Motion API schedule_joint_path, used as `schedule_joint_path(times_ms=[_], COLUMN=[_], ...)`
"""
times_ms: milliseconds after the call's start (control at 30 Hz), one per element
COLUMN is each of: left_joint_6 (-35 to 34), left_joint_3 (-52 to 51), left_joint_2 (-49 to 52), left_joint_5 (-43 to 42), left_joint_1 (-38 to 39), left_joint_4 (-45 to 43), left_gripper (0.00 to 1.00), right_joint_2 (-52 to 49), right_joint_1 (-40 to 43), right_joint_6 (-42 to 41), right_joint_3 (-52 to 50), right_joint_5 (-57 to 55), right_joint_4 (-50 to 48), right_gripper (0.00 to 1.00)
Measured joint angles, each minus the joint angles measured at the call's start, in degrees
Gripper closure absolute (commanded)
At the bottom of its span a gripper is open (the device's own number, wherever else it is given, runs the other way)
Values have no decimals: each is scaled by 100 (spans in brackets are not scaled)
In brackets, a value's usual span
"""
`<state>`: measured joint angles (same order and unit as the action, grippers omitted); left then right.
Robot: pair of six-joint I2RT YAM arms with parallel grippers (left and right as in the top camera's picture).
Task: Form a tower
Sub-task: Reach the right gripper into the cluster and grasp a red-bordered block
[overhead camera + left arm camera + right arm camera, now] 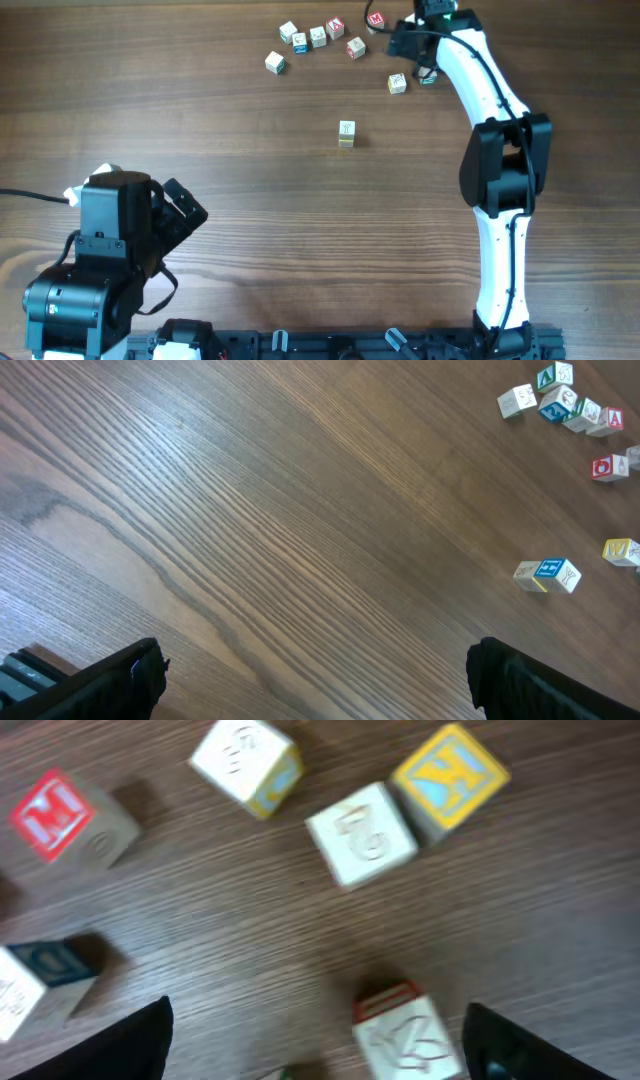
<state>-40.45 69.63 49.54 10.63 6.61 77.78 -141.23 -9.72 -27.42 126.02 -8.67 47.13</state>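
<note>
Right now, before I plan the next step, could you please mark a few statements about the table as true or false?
1. The tower stands alone, apart from the loose cubes. True.
2. The left end effector grips a cube. False: it is open and empty above the table.
3. The right end effector is open above the loose cubes. True.
4. The right end effector is touching the tower. False: the tower stands free, away from both arms.
</note>
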Motion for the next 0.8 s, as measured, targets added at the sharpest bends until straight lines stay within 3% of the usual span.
schedule_joint_path(times_ms=[100, 200, 467, 567, 667, 800], left_joint_6=[0, 0, 0, 0, 0, 0], left_joint_3=[0, 0, 0, 0, 0, 0], left_joint_2=[0, 0, 0, 0, 0, 0], left_joint_5=[0, 0, 0, 0, 0, 0], left_joint_1=[0, 0, 0, 0, 0, 0], left_joint_4=[0, 0, 0, 0, 0, 0], left_gripper=[0, 0, 0, 0, 0, 0], right_joint_2=[-79, -232, -240, -240, -240, -243], right_joint_1=[162, 205, 201, 201, 201, 205], right_joint_6=[-61, 96, 1196, 1283, 1438, 1668], right_joint_3=[0, -4, -4, -4, -4, -4], right_joint_5=[-24, -37, 168, 264, 291, 313], right_joint_4=[284, 498, 717, 942, 955, 557], right_gripper=[24, 27, 63, 66, 46, 46])
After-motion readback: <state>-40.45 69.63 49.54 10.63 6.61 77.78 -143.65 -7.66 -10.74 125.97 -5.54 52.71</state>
